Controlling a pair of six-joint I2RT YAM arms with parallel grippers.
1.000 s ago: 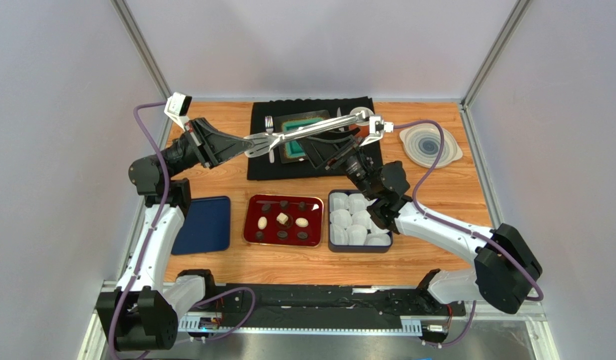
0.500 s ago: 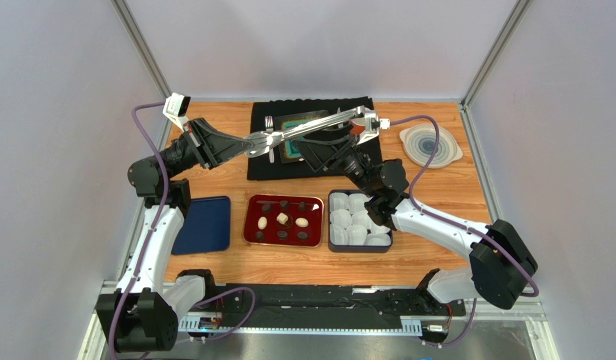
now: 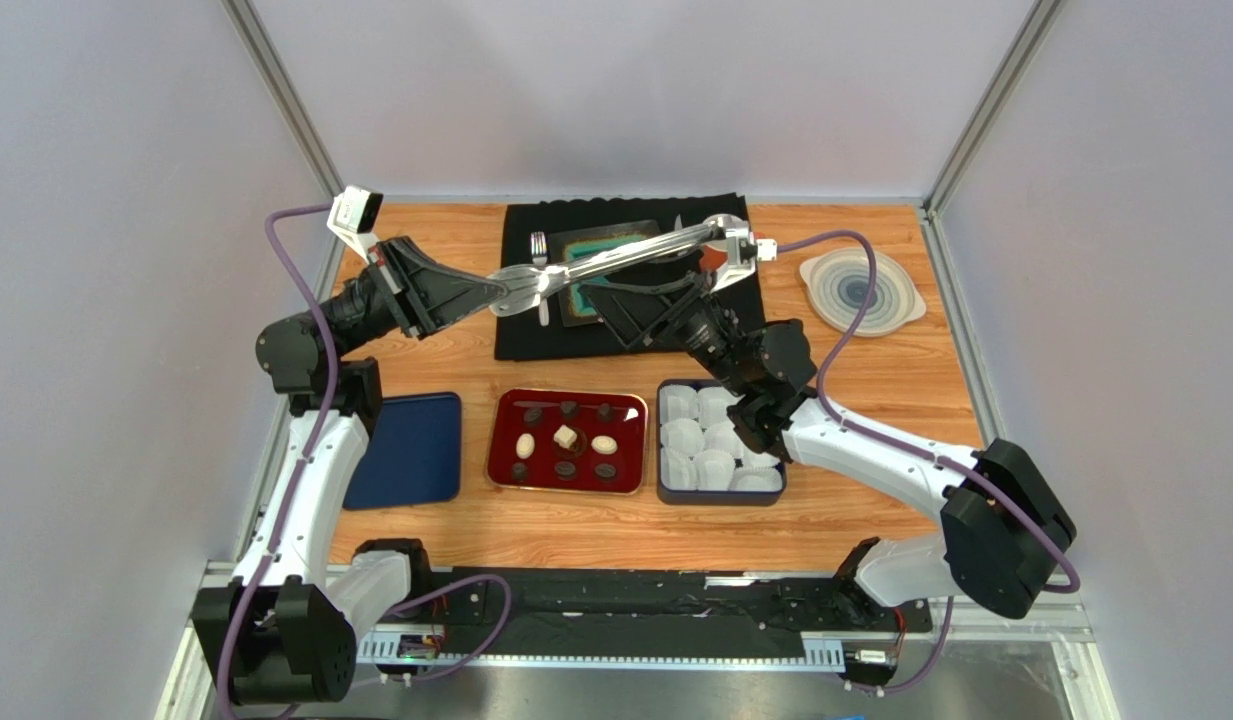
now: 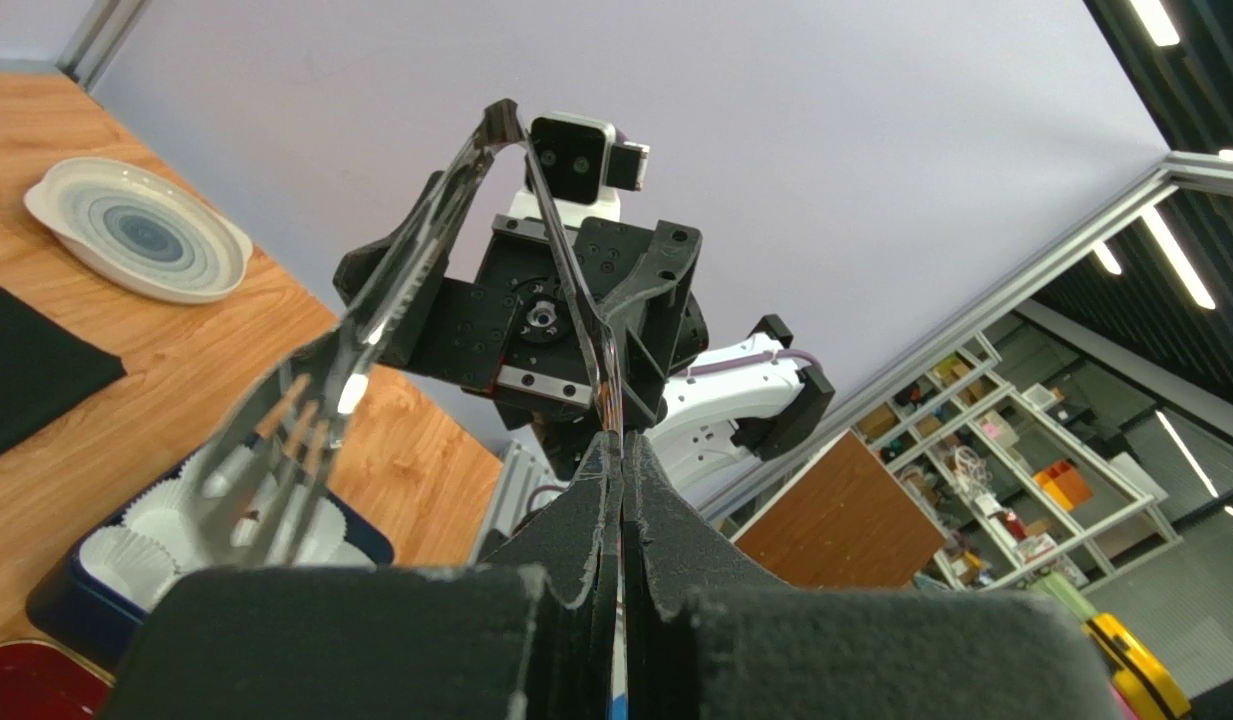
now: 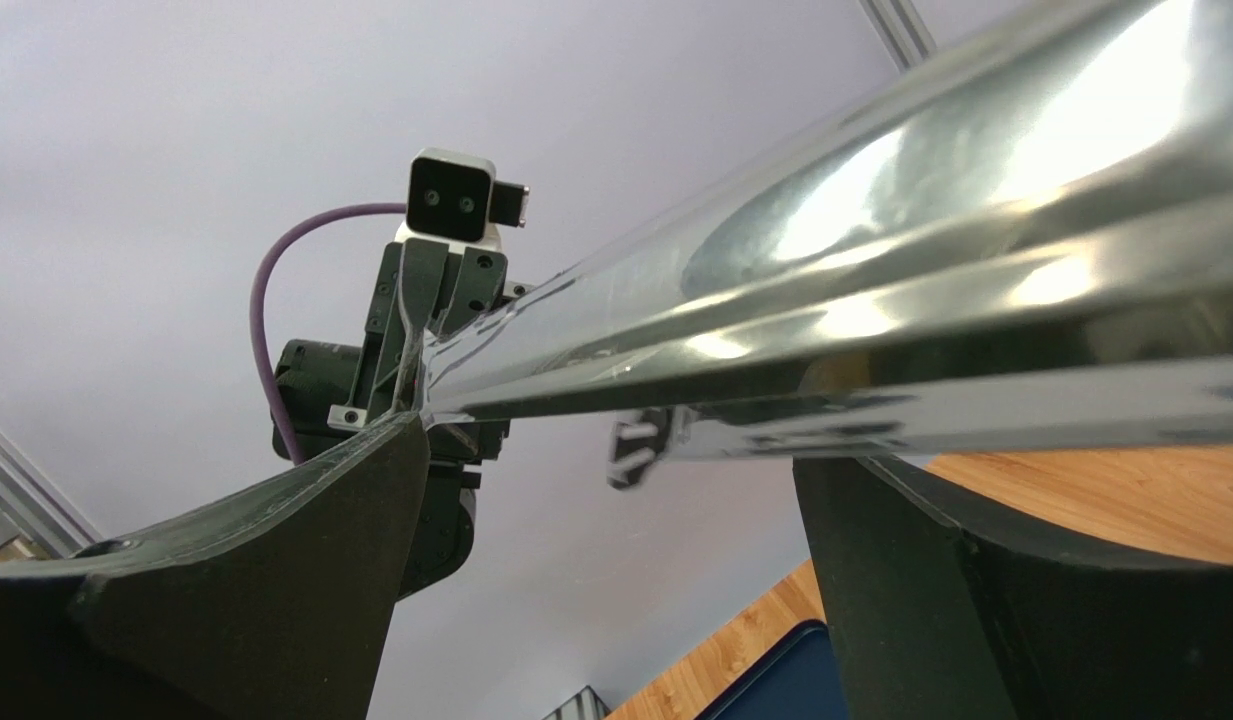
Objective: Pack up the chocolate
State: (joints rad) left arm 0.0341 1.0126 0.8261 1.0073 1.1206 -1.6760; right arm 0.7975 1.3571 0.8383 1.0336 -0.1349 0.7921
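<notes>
The chocolate [image 3: 567,440], dark rounds and a few cream pieces, lies in a red tray [image 3: 496,450] at the table's front centre. Metal tongs [image 3: 622,255] hang in the air above a black mat. My left gripper [image 3: 484,294] is shut on the tip of one tong arm [image 4: 577,285]; the other arm's forked tip [image 4: 269,480] hangs free. My right gripper [image 3: 660,288] stands open, fingers pointing left and a little up. The tongs [image 5: 878,285] cross over its fingertips [image 5: 322,525] around the middle of their arms. I cannot tell whether they touch.
A dark blue box of white paper cups [image 3: 717,443] stands right of the red tray, and a blue lid [image 3: 412,450] lies to its left. A dark plate with a teal centre [image 3: 592,278] rests on the black mat [image 3: 532,338]. A grey plate [image 3: 860,288] sits back right.
My right arm has shifted a little to the left under the tongs. The tongs' far end has tilted slightly with it. My left arm has held still.
</notes>
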